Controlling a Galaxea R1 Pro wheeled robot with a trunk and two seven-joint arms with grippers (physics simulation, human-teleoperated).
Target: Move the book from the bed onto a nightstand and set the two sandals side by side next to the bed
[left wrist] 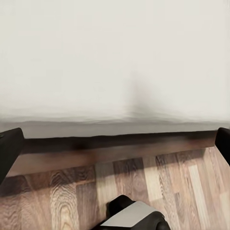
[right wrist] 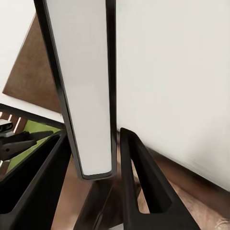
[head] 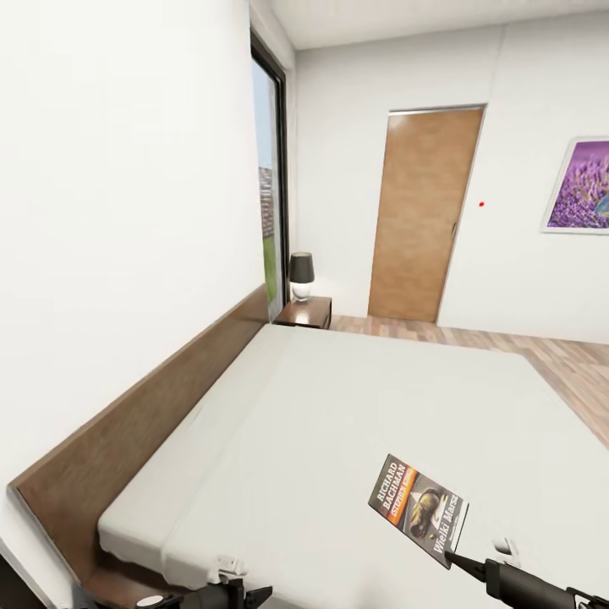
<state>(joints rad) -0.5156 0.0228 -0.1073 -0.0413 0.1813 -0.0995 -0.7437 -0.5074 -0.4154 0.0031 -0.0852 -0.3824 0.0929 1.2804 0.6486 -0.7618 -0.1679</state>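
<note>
Wide bare bed (head: 338, 423), floor open beyond its far edge, nightstand (head: 304, 313) way off by the headboard corner. Book (head: 419, 510) is up off the mattress ("RICHARD BACHMAN" readable, "Wielki Marsz" below), pinched at its lower corner by the right gripper (right wrist: 93, 158). Left gripper (left wrist: 115, 139) hangs spread at the bed's near edge.

Head view bright & even, daylight coming thru the window (head: 272, 186) at left; walls near blown-out white. Wide-angle stretch at edges, wall and headboard (head: 127, 431) bowing. Bed (head: 355, 423) flat off-white, little shading, soft render grain. Left wrist view: mattress a pale blur w/ faint vertical shadow, dark shadow band under bed edge. Right wrist view: book (right wrist: 86, 91) very close, edges soft, mild sheen.
</note>
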